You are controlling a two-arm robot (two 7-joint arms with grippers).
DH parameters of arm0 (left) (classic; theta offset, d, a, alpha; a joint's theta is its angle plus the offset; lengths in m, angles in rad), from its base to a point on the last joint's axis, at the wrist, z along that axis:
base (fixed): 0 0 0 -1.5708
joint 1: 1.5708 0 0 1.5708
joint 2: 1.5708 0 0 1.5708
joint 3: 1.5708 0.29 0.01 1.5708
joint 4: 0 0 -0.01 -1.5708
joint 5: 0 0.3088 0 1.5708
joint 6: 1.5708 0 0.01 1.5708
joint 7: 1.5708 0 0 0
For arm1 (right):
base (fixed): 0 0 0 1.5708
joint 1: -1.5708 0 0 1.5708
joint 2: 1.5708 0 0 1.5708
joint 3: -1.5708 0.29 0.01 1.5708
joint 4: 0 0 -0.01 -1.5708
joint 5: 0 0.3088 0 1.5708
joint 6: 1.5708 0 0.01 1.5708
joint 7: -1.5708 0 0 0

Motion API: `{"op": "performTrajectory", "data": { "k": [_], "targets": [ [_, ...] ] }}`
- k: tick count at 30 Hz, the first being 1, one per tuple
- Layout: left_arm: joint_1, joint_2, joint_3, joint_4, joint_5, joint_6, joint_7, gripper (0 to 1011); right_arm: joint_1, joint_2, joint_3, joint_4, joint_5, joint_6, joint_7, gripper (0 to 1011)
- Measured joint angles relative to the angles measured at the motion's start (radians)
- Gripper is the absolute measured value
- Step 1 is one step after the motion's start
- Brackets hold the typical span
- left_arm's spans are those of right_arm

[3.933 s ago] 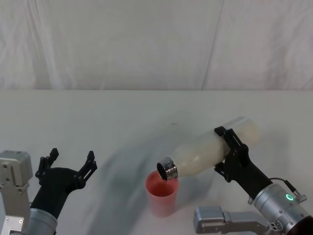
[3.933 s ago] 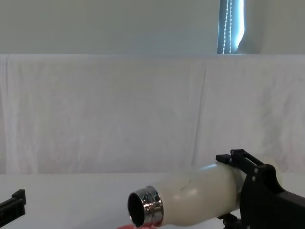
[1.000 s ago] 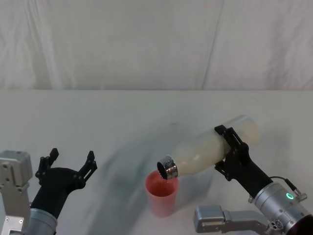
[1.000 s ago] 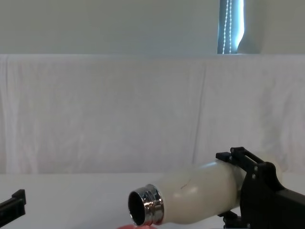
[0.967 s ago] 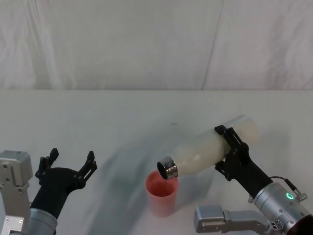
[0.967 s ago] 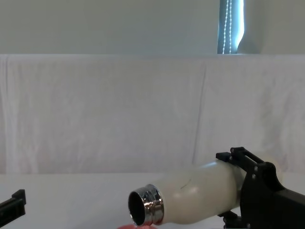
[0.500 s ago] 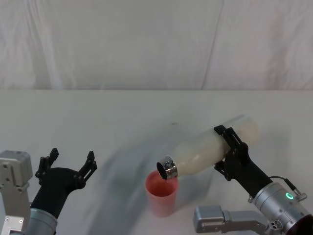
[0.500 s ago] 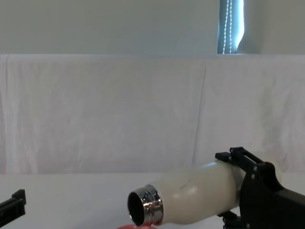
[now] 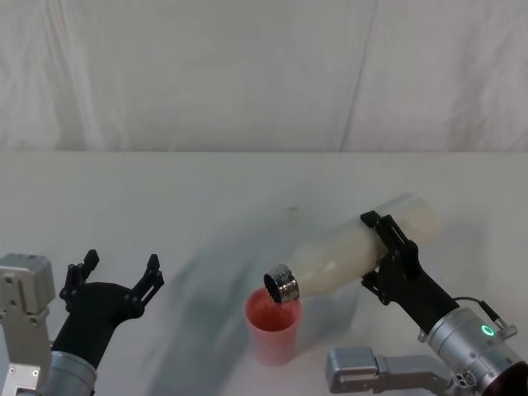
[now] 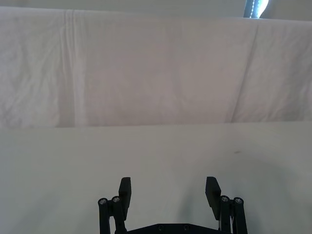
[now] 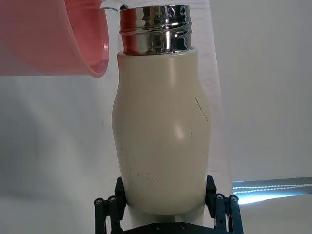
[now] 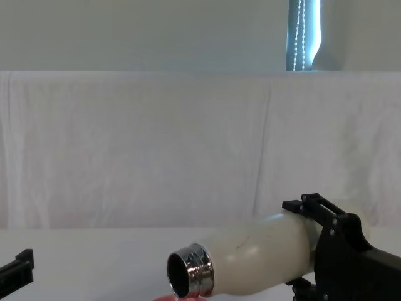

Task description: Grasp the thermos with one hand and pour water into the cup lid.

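Note:
The cream-white thermos [image 9: 351, 250] hangs tilted steeply, with my right gripper [image 9: 377, 252] shut around its body. Its steel neck [image 9: 280, 287] points down and left, just above the rim of the pink cup lid [image 9: 272, 327], which stands upright on the table. In the right wrist view the thermos [image 11: 163, 141] runs straight out from the gripper [image 11: 165, 187], its mouth at the lip of the cup lid [image 11: 53, 39], and a thin thread of water shows there. From the chest, the thermos [image 12: 250, 263] lies almost level. At the near left, my left gripper [image 9: 115, 274] stands open, holding nothing.
The table [image 9: 206, 198] is covered with a white cloth, and a white curtain hangs behind it. My left gripper [image 10: 168, 191] faces bare cloth. A grey part of the right arm [image 9: 388, 373] lies near the front edge, right of the cup lid.

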Motion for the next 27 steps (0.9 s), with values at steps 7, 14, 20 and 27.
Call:
{"op": "performTrajectory", "data": {
  "k": [7,14,20,27],
  "targets": [
    [0.0,0.0,0.0,0.0,0.0,0.0,0.0,1001,-0.002,0.001,-0.001,0.0,-0.002,0.001,0.0,962],
    [0.0,0.0,0.0,0.0,0.0,0.0,0.0,1001,-0.003,0.001,-0.001,0.0,-0.002,0.001,0.0,962],
    [0.0,0.0,0.0,0.0,0.0,0.0,0.0,1001,-0.003,0.001,-0.001,-0.001,-0.002,0.001,0.0,962],
    [0.0,0.0,0.0,0.0,0.0,0.0,0.0,1001,-0.004,0.0,-0.001,-0.001,-0.002,0.001,-0.002,962]
  ]
}}
